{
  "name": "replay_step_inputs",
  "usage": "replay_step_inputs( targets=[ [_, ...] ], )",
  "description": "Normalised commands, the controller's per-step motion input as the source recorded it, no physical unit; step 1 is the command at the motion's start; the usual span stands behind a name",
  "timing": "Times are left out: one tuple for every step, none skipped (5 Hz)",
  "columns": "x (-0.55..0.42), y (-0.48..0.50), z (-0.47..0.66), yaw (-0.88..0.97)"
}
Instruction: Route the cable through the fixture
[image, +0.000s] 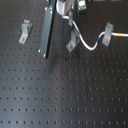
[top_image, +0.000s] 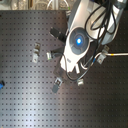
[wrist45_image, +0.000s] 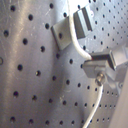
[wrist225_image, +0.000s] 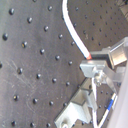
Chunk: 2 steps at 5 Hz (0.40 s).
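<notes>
One cable (image: 89, 44) clenched in fingers (wrist45_image: 97, 65), long axis trailing both ways: toward nearest bracket (wrist45_image: 64, 31) ahead, slack behind over worktop (image: 65, 95).

cable (image: 91, 45): thin white cord, blue band, yellowish band | sagging in a loose curve | threaded through one metal fixture (image: 73, 41) | held up over the black bench

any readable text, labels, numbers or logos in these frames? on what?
None readable in any view.
The arm's housing shows a glowing blue round light in the second exterior view, not a text or logo.
The cable has a small blue band, with no print that can be made out.
The perforated table and the metal fixture clips bear no markings.
</notes>
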Motion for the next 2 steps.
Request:
replay_step_inputs(
  targets=[
    [0.221, -0.061, -0.16, 0.00],
    [0.309, 0.039, -0.39, 0.16]
  ],
)
